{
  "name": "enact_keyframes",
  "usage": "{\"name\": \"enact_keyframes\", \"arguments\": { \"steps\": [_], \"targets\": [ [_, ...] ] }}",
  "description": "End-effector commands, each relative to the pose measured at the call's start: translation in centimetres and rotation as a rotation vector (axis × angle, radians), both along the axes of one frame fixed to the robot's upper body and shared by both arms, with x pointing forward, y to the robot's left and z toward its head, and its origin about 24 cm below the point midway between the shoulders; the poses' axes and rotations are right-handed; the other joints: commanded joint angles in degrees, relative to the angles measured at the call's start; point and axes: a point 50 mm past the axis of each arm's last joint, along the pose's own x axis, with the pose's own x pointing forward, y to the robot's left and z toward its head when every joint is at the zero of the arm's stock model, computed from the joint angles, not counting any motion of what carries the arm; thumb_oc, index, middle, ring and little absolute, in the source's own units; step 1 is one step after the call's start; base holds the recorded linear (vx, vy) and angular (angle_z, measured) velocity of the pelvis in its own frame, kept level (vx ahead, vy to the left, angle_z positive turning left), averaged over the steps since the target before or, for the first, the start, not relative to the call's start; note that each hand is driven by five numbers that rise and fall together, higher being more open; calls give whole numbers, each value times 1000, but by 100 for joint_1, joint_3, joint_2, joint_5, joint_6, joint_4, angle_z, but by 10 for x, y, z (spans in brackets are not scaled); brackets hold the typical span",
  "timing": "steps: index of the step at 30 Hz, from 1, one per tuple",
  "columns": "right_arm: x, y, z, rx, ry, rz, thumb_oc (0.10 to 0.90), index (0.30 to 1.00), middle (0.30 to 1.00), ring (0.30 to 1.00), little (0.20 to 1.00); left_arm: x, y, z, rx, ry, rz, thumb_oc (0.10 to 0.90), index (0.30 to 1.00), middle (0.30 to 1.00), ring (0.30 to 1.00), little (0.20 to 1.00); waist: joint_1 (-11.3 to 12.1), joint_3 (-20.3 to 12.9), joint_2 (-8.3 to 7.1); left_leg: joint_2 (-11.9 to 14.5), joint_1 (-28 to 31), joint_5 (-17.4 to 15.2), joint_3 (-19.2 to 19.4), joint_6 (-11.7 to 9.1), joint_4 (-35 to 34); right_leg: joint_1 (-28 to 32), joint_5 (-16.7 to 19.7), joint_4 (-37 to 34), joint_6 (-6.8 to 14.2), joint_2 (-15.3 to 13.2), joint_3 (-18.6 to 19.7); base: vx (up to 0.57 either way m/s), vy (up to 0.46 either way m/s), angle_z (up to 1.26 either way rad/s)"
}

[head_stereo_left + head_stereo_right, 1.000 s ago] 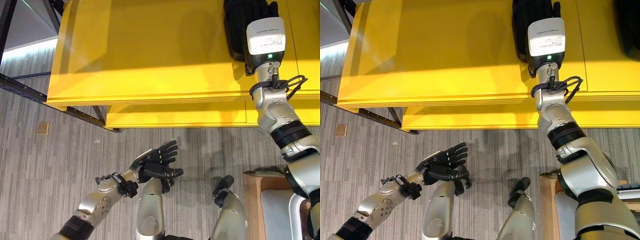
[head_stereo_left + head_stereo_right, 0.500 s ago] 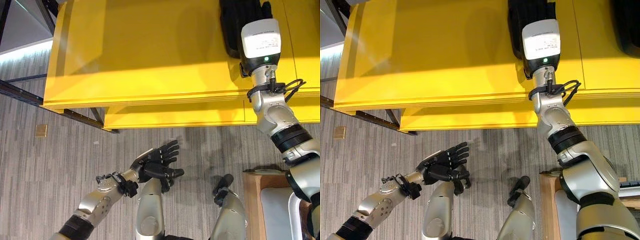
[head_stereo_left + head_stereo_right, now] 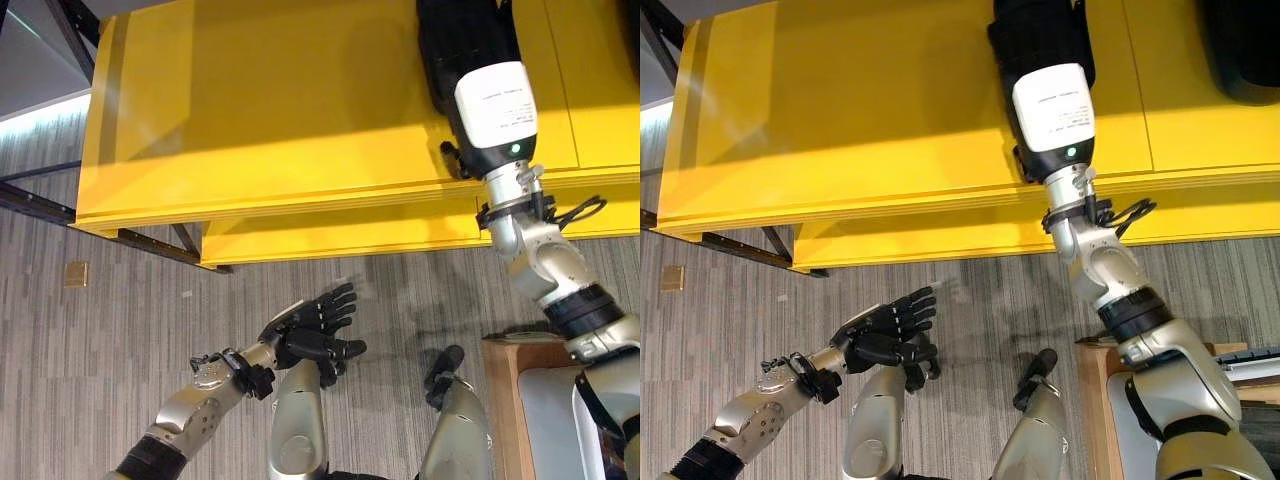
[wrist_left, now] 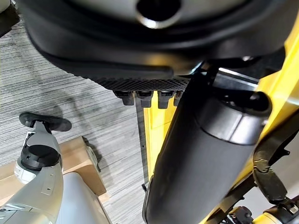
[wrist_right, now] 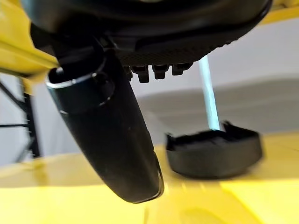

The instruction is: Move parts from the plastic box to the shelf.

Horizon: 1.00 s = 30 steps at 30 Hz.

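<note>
Presently, item by item, with the yellow shelf (image 3: 280,110) as landmark: the shelf's broad top is lying ahead of the robot, with a lower yellow ledge (image 3: 340,235) showing under its near edge.

Right hand (image 3: 1040,35): reaching out over the shelf top near its near edge; the arm's white-cased wrist is covering most of it from above. In the right wrist view the thumb (image 5: 112,140) is hanging straight and the fingertips (image 5: 154,71) are lying in a flat row, so the hand is looking relaxed and spread, gripping nothing that can be seen.

Part (image 5: 212,151): a dark, shallow, round-edged piece sitting flat on the shelf top just beyond the right hand's fingers and apart from them; it is appearing already set down. A second dark part (image 3: 1240,50) is resting on the shelf farther to the right.

Left hand (image 3: 315,325): hovering low over the grey floor, well short of the shelf's near edge, fingers extended and loosely apart, empty.

Plastic box: a pale tray in a wooden frame (image 3: 505,400) is showing well back from the shelf, on the robot's right, possibly the source; contents cannot be told.

Hazards, as judged: on withdrawing, the right fingers or wrist could be catching the placed part and dragging it toward the shelf's near edge; the arm could also be brushing that edge.
</note>
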Motion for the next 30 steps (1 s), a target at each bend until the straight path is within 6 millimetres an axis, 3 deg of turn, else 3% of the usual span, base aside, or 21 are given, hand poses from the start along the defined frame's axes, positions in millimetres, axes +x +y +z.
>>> {"name": "enact_keyframes", "arguments": {
  "steps": [1, 5, 8, 12, 17, 20, 23, 26, 30],
  "targets": [
    [-37, 11, 62, 76, -312, 175, 900, 1000, 1000, 1000, 1000, -5, -9, 28, -112, -175, -41, 900, 1000, 1000, 1000, 1000, -73, -81, 33, -171, 647, -331, -424, -291, -613, 0, -1386, 1055, 238, 345, 271, -16, 2, -4],
    [-45, 12, 48, 107, -229, 236, 900, 1000, 1000, 1000, 1000, -8, -5, 27, -122, -187, -20, 900, 1000, 1000, 1000, 1000, -196, -81, -6, -159, 789, -329, -366, -299, -685, 102, -1372, 952, 235, 396, 339, -6, -2, -2],
    [-61, 15, 29, 142, -178, 342, 900, 1000, 1000, 1000, 1000, -12, 1, 25, -170, -192, 13, 900, 1000, 1000, 1000, 1000, -322, -120, -75, -132, 1037, -309, -276, -297, -823, 328, -1325, 740, 245, 434, 368, 16, -6, -8],
    [-97, 17, -4, 226, -131, 436, 900, 1000, 1000, 1000, 1000, -19, 1, 21, -181, -214, 55, 900, 1000, 1000, 1000, 1000, -561, -291, -151, -60, 1312, -185, -212, -363, -1186, 563, -1255, 361, 241, 624, 480, 26, 1, -8],
    [-112, 12, -26, 287, -10, 508, 900, 1000, 1000, 1000, 1000, -28, 7, 16, -189, -213, 102, 900, 1000, 1000, 1000, 1000, -671, -496, -216, -31, 1559, -78, -139, -407, -1500, 817, -1227, 15, 245, 748, 498, -9, 5, -4],
    [-114, 3, -47, 331, 119, 443, 900, 1000, 1000, 1000, 1000, -36, 14, 9, -172, -201, 131, 900, 1000, 1000, 1000, 1000, -704, -702, -299, -59, 1762, -162, -188, -468, -1596, 1124, -1308, -222, 298, 806, 524, 30, 40, -11],
    [-108, -27, -85, 347, 428, 229, 900, 1000, 1000, 1000, 1000, -49, 30, 2, -158, -171, 171, 900, 1000, 1000, 1000, 1000, -756, -898, -428, -84, 1921, -241, -142, -437, -1545, 1369, -1303, -379, 295, 818, 492, 28, 87, -2],
    [-112, -48, -109, 358, 595, 111, 900, 1000, 1000, 1000, 1000, -58, 40, -1, -128, -168, 138, 900, 1000, 1000, 1000, 1000, -776, -1026, -540, -143, 2007, -310, -122, -380, -1468, 1518, -1214, -530, 333, 784, 494, -6, 104, 0],
    [-114, -72, -117, 431, 702, -1, 900, 1000, 1000, 1000, 1000, -59, 39, 2, -90, -187, 74, 900, 1000, 1000, 1000, 1000, -877, -1176, -671, -184, 2124, -415, 38, -301, -1364, 1631, -985, -723, 469, 680, 470, -7, 167, -2]
  ]
}}
